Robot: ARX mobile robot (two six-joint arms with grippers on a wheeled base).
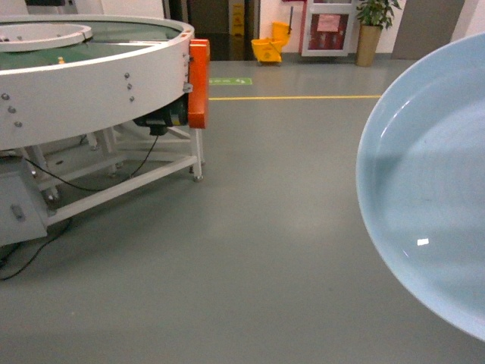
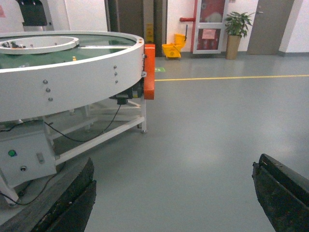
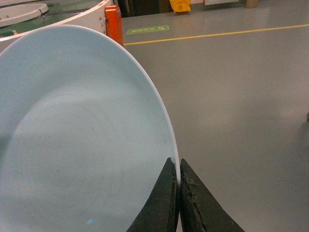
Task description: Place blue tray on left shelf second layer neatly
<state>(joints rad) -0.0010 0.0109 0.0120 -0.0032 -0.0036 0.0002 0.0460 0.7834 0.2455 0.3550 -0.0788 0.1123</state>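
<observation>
Grey floor (image 1: 250, 250) stretches wide, a yellow line (image 1: 295, 97) crossing it; a round white conveyor (image 1: 91, 76) stands at left. The right end effector (image 3: 179, 186) pinches the blue tray (image 3: 77, 145) by its rim, held aloft at right. The left end effector (image 2: 174, 193) is spread wide, holding nothing.

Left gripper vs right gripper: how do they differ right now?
The left gripper is open, its fingers spread wide apart with only bare floor between them; the right gripper is shut on the rim of the blue tray. The left gripper carries nothing, while the right gripper holds the tray up over the floor. Both have dark, worn-looking fingers, and both views look toward the round white conveyor table.
</observation>
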